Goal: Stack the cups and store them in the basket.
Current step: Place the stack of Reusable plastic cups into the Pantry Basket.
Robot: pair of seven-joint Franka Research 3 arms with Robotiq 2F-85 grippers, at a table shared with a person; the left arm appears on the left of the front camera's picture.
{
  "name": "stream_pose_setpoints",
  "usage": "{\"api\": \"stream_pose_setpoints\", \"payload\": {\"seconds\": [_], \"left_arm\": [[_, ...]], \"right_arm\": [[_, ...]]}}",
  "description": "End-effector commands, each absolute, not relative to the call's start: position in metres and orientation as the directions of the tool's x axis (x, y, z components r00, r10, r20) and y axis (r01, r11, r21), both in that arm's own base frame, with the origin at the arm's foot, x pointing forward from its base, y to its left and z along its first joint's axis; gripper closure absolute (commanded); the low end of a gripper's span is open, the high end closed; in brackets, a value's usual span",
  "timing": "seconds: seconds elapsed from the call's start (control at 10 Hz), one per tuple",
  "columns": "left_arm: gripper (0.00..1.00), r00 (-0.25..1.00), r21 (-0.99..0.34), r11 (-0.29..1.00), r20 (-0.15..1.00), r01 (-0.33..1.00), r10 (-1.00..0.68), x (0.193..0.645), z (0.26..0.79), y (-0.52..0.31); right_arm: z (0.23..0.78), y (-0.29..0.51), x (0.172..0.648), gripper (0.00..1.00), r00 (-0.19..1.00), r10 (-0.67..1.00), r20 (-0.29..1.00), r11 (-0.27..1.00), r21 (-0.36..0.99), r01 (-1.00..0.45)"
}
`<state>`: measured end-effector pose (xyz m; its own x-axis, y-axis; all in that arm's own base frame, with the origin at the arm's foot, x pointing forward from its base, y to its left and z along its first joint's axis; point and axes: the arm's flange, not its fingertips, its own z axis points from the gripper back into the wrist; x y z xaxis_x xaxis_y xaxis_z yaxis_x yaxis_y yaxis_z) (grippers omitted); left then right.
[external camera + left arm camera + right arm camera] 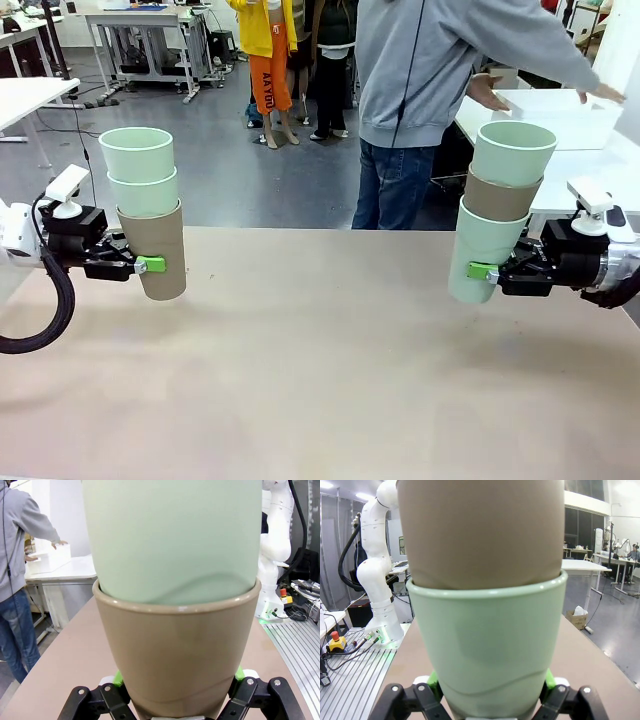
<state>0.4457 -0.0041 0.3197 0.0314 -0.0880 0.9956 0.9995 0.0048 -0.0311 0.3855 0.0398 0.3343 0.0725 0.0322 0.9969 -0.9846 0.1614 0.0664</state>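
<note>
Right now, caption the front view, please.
Left fingers and right fingers each hold a three-cup stack; a person reaches for the basket.

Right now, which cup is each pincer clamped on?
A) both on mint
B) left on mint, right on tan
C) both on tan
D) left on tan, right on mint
D: the left pincer grips the tan bottom cup of its three-cup stack, and the right pincer grips the mint bottom cup of its own stack.

Grey floor (220, 170), white table (25, 98) at left, tan tabletop (330, 350) in front.
</note>
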Motion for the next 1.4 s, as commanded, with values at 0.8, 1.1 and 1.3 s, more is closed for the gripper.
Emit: {"api": "stream_pose_setpoints", "payload": {"seconds": [0.8, 1.1, 1.3], "left_arm": [[0.15, 0.018, -0.018, 0.0, 0.997, 1.0, -0.081, 0.4466, 0.3257, -0.0043], [0.15, 0.018, -0.018, 0.0, 0.997, 1.0, -0.081, 0.4466, 0.3257, -0.0043], [0.15, 0.018, -0.018, 0.0, 0.997, 1.0, -0.081, 0.4466, 0.3257, -0.0043]], "right_arm": [[0.3381, 0.0402, 0.3857, 0.16, 0.063, 0.03, 0.998, 0.16, 0.057, -0.985], [0.3381, 0.0402, 0.3857, 0.16, 0.063, 0.03, 0.998, 0.16, 0.057, -0.985], [0.3381, 0.0402, 0.3857, 0.16, 0.063, 0.03, 0.998, 0.16, 0.057, -0.985]]}}
